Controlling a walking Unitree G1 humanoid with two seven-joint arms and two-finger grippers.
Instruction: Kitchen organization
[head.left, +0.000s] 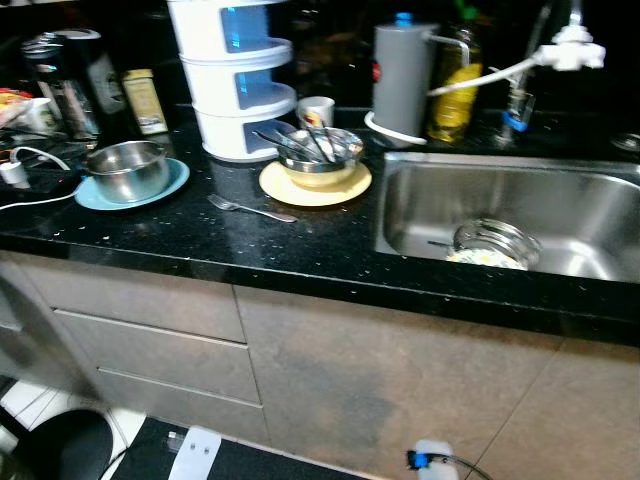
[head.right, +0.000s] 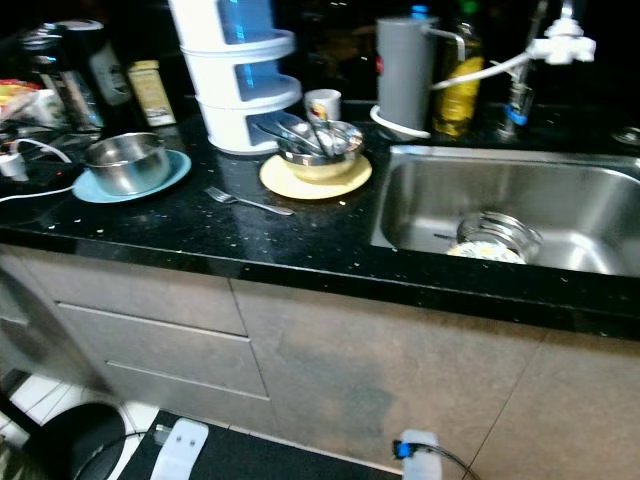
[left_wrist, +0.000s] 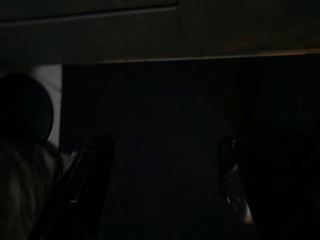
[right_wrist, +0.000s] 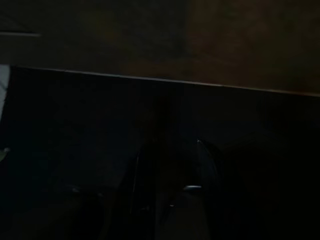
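Dishes sit scattered along a black speckled worktop (head.left: 300, 245) above grey drawer fronts. Near the centre, a steel bowl (head.left: 322, 152) rests on a yellow plate (head.left: 314, 184) and holds several pieces of cutlery leaning against its rim. A loose fork (head.left: 250, 208) lies flat at eight o'clock from that plate, just beside it and clear of the worktop's front edge. Further toward nine o'clock, an empty-looking steel pot (head.left: 127, 170) stands on a light blue plate (head.left: 132, 188). Behind the yellow plate at eleven o'clock is a white stacked container (head.left: 235, 75) with blue windows, and a small white mug (head.left: 316, 111) stands at twelve o'clock. At two o'clock a grey cylindrical jug (head.left: 404, 78) stands near a yellow bottle (head.left: 454, 95). At three o'clock a stainless sink (head.left: 510, 215) holds a round steel dish (head.left: 495, 243) with something pale in it. Jars and a white cable crowd the far left end.

Both wrist views are very dark. The left end effector (left_wrist: 165, 190) hangs low before the cabinet with its fingers spread well apart, holding nothing. The right end effector (right_wrist: 170, 185) also hangs low, its fingers close together on nothing. Both are well below the worktop and apart from the dishes. The worktop strip between fork and sink offers room.
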